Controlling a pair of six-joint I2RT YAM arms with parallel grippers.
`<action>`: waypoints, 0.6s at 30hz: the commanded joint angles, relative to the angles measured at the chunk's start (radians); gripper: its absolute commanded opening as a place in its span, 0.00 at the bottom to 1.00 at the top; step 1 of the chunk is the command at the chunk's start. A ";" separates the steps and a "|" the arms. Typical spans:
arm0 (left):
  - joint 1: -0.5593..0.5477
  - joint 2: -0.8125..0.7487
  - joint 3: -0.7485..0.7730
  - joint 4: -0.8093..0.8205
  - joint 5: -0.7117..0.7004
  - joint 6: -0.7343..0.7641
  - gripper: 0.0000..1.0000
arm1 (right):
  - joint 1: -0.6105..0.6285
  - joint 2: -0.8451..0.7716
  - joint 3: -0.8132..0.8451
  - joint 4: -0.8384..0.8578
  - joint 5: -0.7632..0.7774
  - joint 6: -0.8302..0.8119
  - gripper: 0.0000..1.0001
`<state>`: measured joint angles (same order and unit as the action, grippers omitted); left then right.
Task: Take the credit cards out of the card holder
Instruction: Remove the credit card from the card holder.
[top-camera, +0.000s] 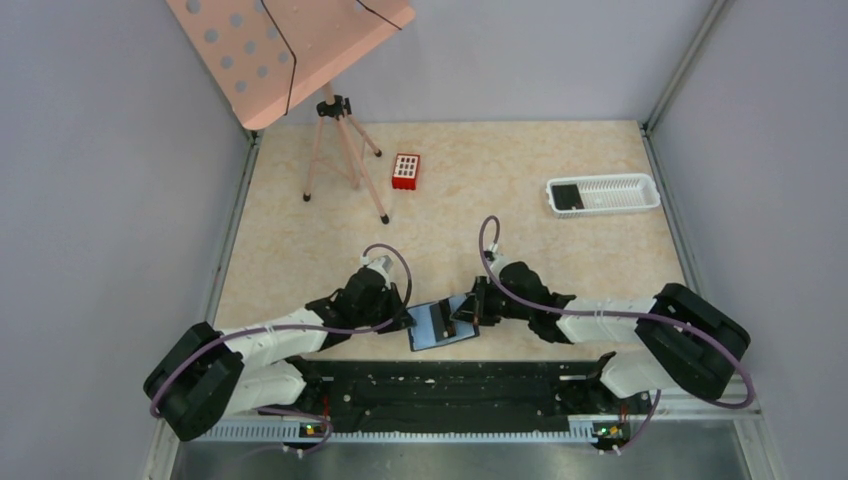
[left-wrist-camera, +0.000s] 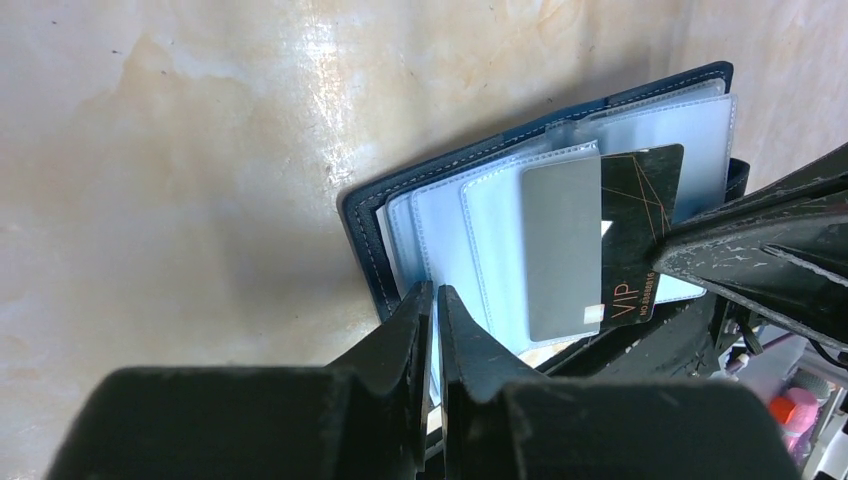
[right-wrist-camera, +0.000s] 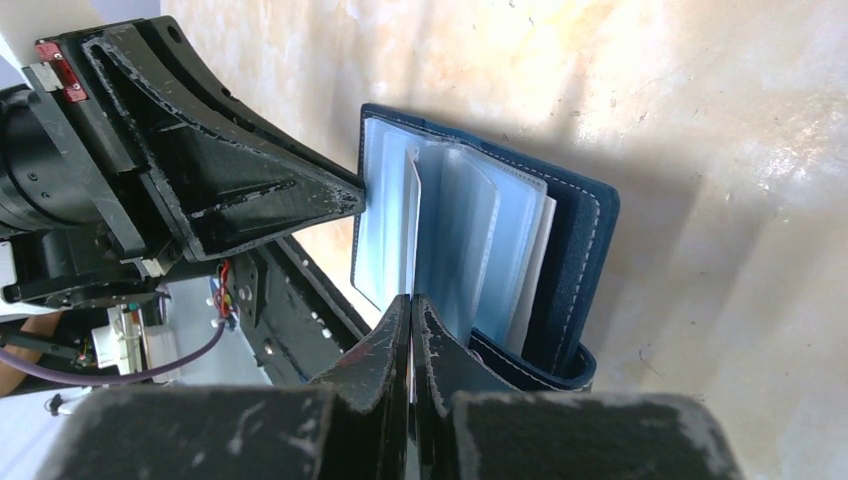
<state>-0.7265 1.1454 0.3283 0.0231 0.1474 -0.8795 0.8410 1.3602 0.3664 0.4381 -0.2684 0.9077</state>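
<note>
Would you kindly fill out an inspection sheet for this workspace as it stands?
Surface: beige marbled table, no spills seen.
Job's things: blue card holder lies open between the arms; black card partly out of a pocket; another dark card in the white tray.
Clutter: red box.
Grippers: left gripper shut on the card holder's edge; right gripper shut on the holder's plastic sleeves.
Cables: purple cables loop above both wrists; black cords cross the board.
Surroundings: pink perforated board on a tripod; grey walls.
</note>
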 joint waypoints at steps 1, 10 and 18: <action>0.001 -0.017 0.011 -0.075 -0.043 0.042 0.12 | -0.012 -0.003 -0.001 0.013 -0.004 -0.016 0.00; 0.001 -0.033 0.030 -0.097 -0.051 0.065 0.13 | -0.048 -0.090 0.020 -0.135 0.048 -0.044 0.00; 0.001 -0.019 0.086 -0.104 -0.027 0.088 0.15 | -0.116 -0.269 0.017 -0.281 0.065 -0.080 0.00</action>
<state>-0.7265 1.1206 0.3565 -0.0570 0.1329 -0.8284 0.7559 1.1629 0.3664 0.2279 -0.2214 0.8646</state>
